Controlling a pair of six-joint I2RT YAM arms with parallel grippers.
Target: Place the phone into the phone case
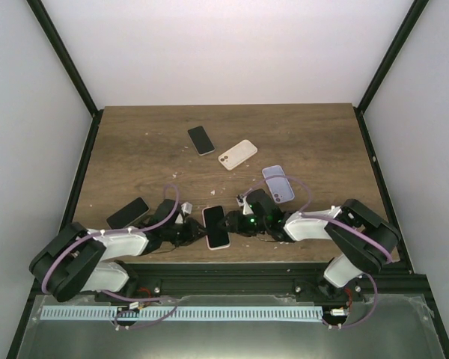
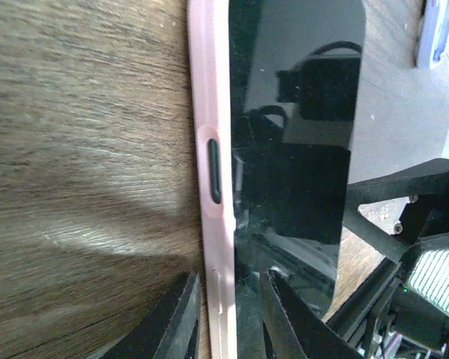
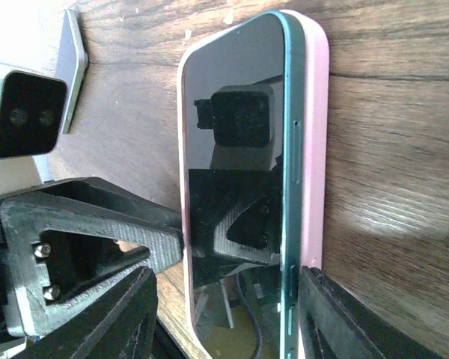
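The phone [image 1: 217, 225] has a black screen and a teal frame and lies in a pink phone case [image 1: 226, 244] at the table's near edge, between both grippers. In the right wrist view the phone's teal side [image 3: 287, 149] stands a little above the pink case wall [image 3: 314, 149]. My left gripper [image 2: 226, 278] is narrowly open and straddles the case's long edge [image 2: 212, 112], with one finger over the wood and the other over the screen [image 2: 299, 149]. My right gripper [image 3: 226, 277] is partly open at the phone's right edge. Its right finger [image 3: 344, 318] touches the pink wall.
Farther back lie a black phone [image 1: 201, 140], a cream case [image 1: 237, 155] and a lavender case [image 1: 278, 184]. Another black phone [image 1: 128, 212] lies just behind my left arm. The table's front rail runs just in front of both grippers.
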